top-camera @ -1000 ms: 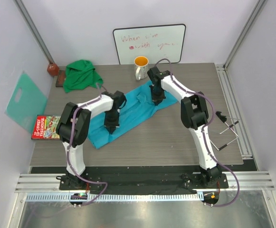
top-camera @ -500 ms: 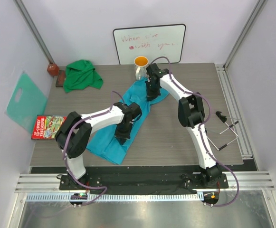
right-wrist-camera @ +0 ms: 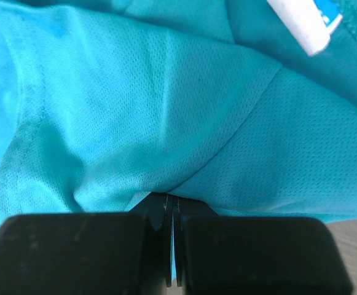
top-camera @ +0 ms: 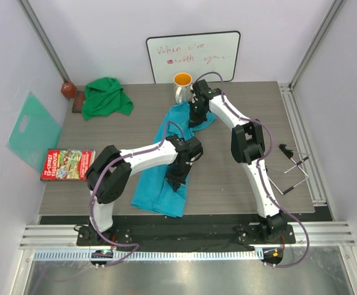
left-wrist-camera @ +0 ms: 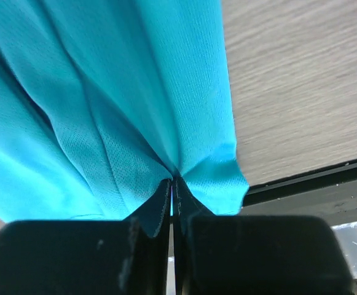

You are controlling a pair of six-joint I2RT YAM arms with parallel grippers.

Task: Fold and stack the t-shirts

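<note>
Left gripper [left-wrist-camera: 172,195]: jaws shut tight on the turquoise t-shirt [top-camera: 156,190], near end.
Right gripper [right-wrist-camera: 171,206]: pinched shut on its far end, beside the mug [top-camera: 182,86].
Progress: early, you've no finished fold or stack. Green t-shirt [top-camera: 106,97] lies crumpled far left, untouched.
Writing: whiteboard [top-camera: 192,56] roughly "When i'm with you". Book [top-camera: 67,164] title too small to read. Shirt tag [right-wrist-camera: 304,21] unreadable.

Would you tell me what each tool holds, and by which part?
Both grip the turquoise t-shirt: left tool pinches a fold at its near end, right tool a fold at its far end.
</note>
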